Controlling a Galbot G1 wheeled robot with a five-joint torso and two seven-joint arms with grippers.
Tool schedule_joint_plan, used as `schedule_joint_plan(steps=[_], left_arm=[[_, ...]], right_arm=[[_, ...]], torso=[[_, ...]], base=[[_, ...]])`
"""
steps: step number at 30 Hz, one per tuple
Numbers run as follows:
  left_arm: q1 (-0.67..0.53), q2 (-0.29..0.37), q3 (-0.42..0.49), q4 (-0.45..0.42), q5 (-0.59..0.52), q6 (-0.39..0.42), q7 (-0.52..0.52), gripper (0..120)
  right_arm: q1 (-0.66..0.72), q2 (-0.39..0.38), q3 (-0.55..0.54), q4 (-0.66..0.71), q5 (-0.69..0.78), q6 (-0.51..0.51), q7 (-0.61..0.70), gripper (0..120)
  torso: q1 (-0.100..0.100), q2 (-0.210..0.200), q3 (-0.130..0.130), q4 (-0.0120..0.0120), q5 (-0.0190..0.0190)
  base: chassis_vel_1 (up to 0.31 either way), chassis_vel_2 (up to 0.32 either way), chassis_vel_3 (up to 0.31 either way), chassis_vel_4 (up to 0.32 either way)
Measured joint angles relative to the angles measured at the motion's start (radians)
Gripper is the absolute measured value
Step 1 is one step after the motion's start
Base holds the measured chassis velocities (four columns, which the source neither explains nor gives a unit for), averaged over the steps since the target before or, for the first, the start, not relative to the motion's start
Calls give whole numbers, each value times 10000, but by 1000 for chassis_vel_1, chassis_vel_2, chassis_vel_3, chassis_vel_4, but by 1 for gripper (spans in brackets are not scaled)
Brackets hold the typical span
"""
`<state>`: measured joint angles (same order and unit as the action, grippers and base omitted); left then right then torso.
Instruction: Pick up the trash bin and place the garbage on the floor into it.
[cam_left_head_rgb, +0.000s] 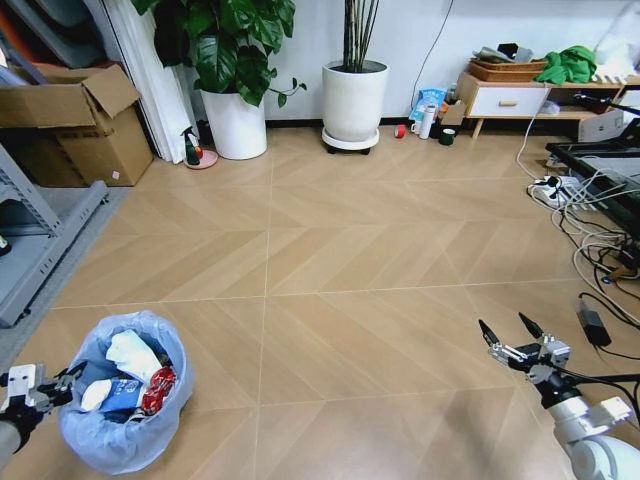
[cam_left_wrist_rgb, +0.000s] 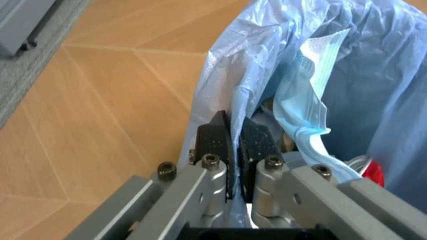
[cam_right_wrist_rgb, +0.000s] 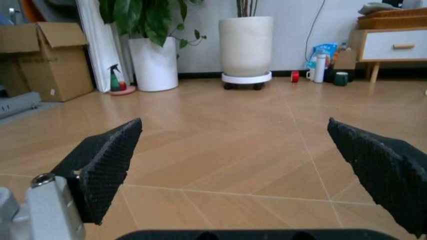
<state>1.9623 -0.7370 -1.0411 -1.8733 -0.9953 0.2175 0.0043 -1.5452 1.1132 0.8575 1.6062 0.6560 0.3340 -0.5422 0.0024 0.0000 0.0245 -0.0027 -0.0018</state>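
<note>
Trash bin (cam_left_head_rgb: 125, 405): on the floor (cam_left_head_rgb: 340, 260) at the near left, just beside the left gripper (cam_left_head_rgb: 62, 385).
Left gripper: at the bin's left rim, jaws pinched on the bag edge (cam_left_wrist_rgb: 230, 107).
Garbage (cam_left_head_rgb: 130, 375): inside the bin.
Right gripper (cam_left_head_rgb: 512, 332): near right, above bare floor, fingers spread, well apart from the bin.
Plant pots (cam_left_head_rgb: 353, 100): far side, against the wall.
Cardboard box (cam_left_head_rgb: 75, 125): far left.
Low cabinet (cam_left_head_rgb: 510, 100): far right.
Cables (cam_left_head_rgb: 590, 250): along the right edge.
</note>
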Motion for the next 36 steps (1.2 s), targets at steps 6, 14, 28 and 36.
schedule_joint_plan(steps=[6,14,28,36], left_arm=[[-908,302,1040,583,-124,91,-218,0],[-1466,463,1793,952,-297,191,-337,0],[-3126,157,3152,979,-82,278,-587,3],[-3249,209,3283,652,12,284,-710,34]], right_arm=[[-99,41,64,63,-2,7,-9,100],[-340,158,281,157,-29,9,-11,100],[-779,52,588,588,-85,-42,-9,100],[-890,111,633,701,-82,-43,-6,100]], torso=[[0,0,0,-2,-1],[0,0,0,0,2],[0,0,-1,2,-1],[0,0,-1,1,2]], base=[[0,0,0,0],[0,0,0,0],[0,0,0,0],[0,0,0,0]])
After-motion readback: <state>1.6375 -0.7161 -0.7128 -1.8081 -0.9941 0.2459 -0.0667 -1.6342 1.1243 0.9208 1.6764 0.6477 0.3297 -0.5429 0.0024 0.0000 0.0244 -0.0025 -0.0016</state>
